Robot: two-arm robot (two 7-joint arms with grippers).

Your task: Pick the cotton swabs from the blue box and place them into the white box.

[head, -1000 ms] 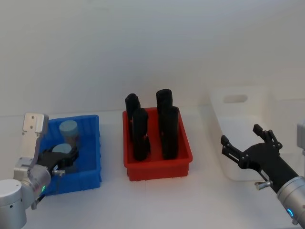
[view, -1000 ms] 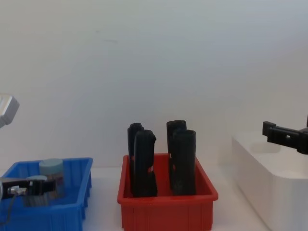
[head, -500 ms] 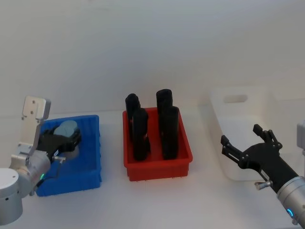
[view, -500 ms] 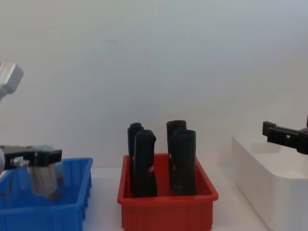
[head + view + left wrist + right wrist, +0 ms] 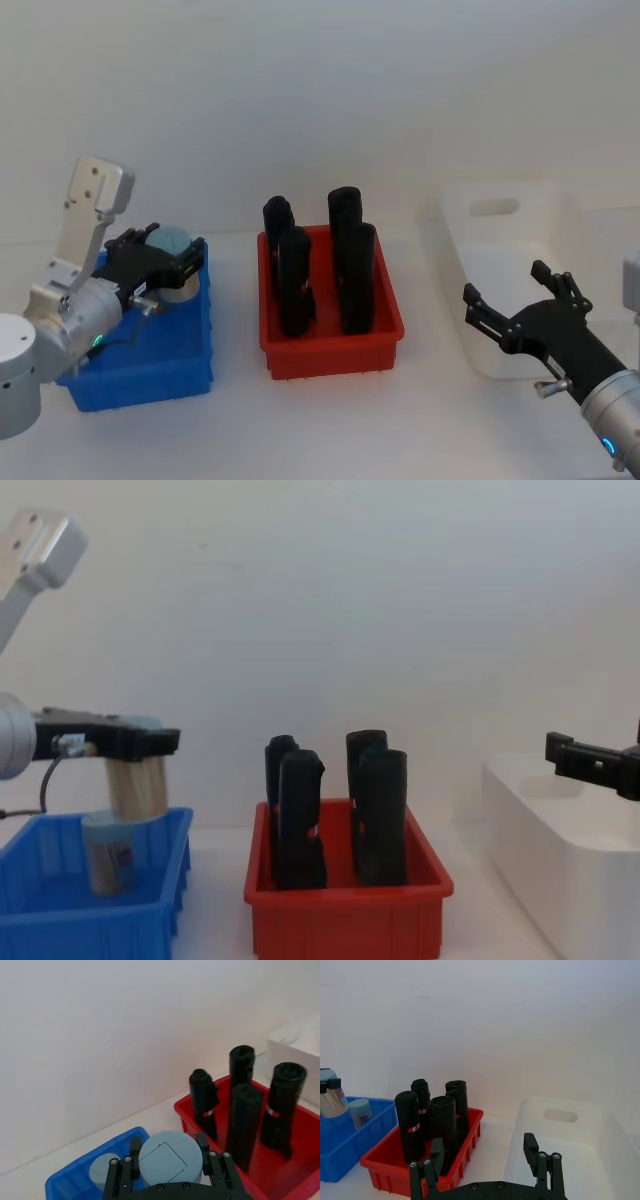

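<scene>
So the left jaws are clenched on a swab tub, pinching it just under its pale blue lid. It hangs below them, clear of the blue box and upright as far as I can tell. The other tub sits in that box pretty much straight under the jaws. For the carry I'd lift higher first, because the red bin with its tall black rolls stands between these jaws and the white box. A low swing would probably clip a roll. I'd also keep the tub level and the squeeze steady, since a smooth plastic cylinder could slip. The right jaws are spread wide with nothing in them, just in front of the white box. As for writing, the other tub has a reddish label and the rolls have thin bands, but none of it is readable.
</scene>
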